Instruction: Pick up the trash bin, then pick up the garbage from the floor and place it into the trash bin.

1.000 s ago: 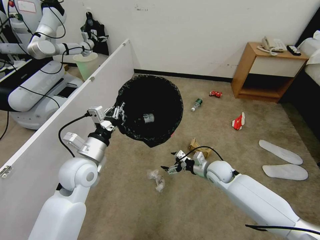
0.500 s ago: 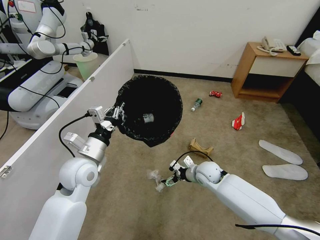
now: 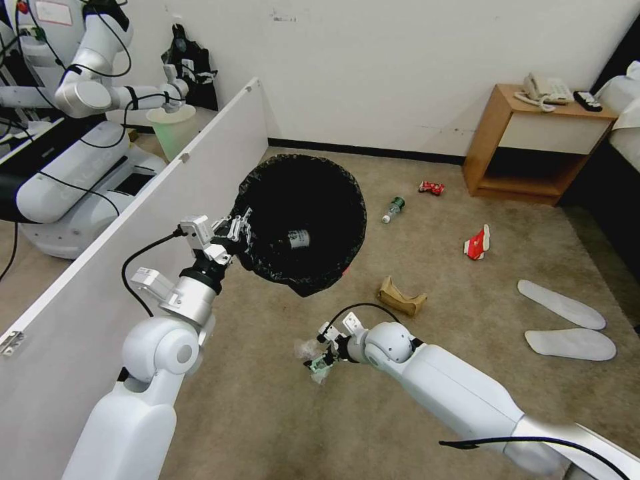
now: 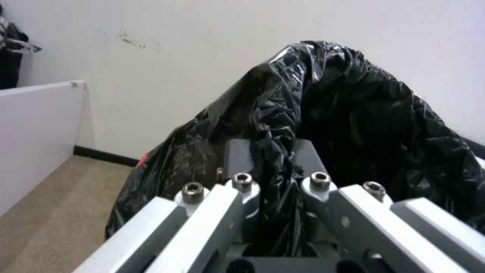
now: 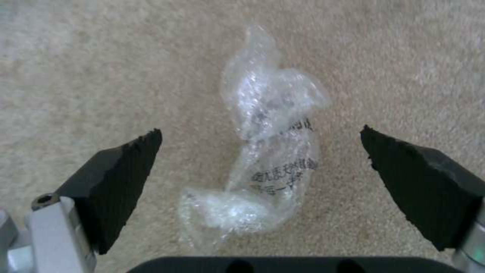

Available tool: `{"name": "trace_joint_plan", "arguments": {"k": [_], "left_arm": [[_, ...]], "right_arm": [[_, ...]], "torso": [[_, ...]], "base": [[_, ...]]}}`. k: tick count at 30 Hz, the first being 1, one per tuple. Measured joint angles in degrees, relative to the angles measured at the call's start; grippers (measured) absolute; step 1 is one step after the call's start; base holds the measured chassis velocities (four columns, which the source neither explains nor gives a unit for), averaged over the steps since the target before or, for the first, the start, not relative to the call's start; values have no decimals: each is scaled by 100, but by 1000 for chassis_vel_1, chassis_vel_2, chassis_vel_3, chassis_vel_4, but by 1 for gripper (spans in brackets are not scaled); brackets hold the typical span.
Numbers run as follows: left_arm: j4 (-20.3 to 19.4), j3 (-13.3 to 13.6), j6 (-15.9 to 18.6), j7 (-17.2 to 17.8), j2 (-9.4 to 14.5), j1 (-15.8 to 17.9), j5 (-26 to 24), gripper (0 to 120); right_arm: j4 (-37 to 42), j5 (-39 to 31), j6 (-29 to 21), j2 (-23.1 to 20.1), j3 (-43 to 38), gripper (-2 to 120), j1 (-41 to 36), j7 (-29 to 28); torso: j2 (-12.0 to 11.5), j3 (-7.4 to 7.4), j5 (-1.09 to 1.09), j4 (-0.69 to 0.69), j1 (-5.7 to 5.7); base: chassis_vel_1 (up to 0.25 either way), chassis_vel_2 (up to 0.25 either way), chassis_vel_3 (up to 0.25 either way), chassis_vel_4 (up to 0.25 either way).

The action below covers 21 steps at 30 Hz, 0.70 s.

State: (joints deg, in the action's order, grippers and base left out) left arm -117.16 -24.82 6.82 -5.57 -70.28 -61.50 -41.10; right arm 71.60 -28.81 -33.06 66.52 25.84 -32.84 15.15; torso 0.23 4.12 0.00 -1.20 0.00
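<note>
Garbage, a crumpled clear wrapper (image 5: 268, 151), lay on the carpet (image 3: 267, 413) below the bin (image 3: 303, 220), which the left gripper (image 3: 237, 230) clamped by its rim, between the wide-open right gripper (image 5: 260, 174) fingers, presumably for grasping.

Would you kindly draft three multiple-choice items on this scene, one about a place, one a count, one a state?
1. The crumpled clear wrapper lies
A) in the bin
B) on the carpet between the right gripper's fingers
C) on the nightstand

2. White slippers on the floor:
A) one
B) two
C) four

3. The left gripper is
A) open above the floor
B) shut on the trash bin's bag rim
C) holding a bottle

Key: B, the wrist view shows it framed by both fingers; B, a pair lies beside the bed; B, black plastic is pinched between its fingers.
</note>
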Motion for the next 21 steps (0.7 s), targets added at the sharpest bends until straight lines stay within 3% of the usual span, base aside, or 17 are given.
{"name": "trace_joint_plan", "arguments": {"k": [21], "left_arm": [[72, 58, -52, -47, -133, 13, 97, 3]], "right_arm": [[-795, 191, 358, 482, 2, 100, 83, -17]], "torso": [[0, 0, 0, 1, 0]], "base": [[0, 0, 0, 0]]}}
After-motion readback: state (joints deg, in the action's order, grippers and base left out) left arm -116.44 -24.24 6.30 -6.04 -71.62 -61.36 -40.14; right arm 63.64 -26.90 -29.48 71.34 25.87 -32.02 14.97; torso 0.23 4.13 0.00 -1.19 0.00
